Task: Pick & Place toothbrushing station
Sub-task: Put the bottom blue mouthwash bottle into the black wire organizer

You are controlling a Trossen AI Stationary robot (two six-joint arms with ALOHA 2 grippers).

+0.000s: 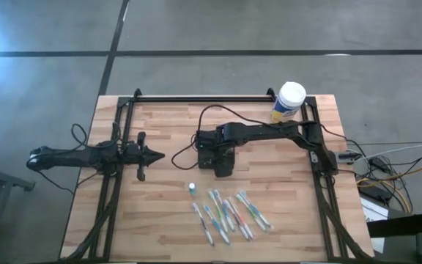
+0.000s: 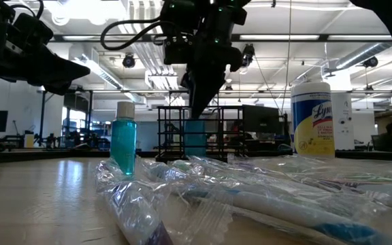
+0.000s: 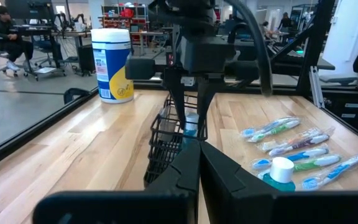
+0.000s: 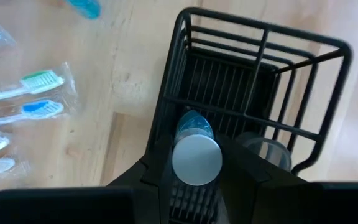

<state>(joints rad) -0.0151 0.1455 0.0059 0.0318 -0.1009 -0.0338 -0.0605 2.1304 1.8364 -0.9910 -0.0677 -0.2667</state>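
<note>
1. Right now your right gripper (image 4: 194, 163) is reaching over the middle of the wooden table (image 1: 167, 125), and its fingers are closing on a small blue bottle with a silver-white cap (image 4: 196, 155), holding it inside the toothbrushing station (image 4: 253, 81).
2. You are looking at the toothbrushing station, a black wire holder, standing near the table's centre directly below that gripper; the held bottle is sitting down inside the holder, against its inner wall.
3. Your left gripper (image 3: 199, 163) is waiting at the table's left side with its fingers pressed together, holding nothing and pointing toward the holder.
4. You are leaving a second blue bottle with a white cap (image 1: 192, 188) standing upright just in front of the holder.
5. Wrapped toothbrushes (image 1: 229, 213) are lying in a loose row near the front edge.
6. A white-lidded wipes canister (image 1: 289, 101) is standing at the far right corner.
</note>
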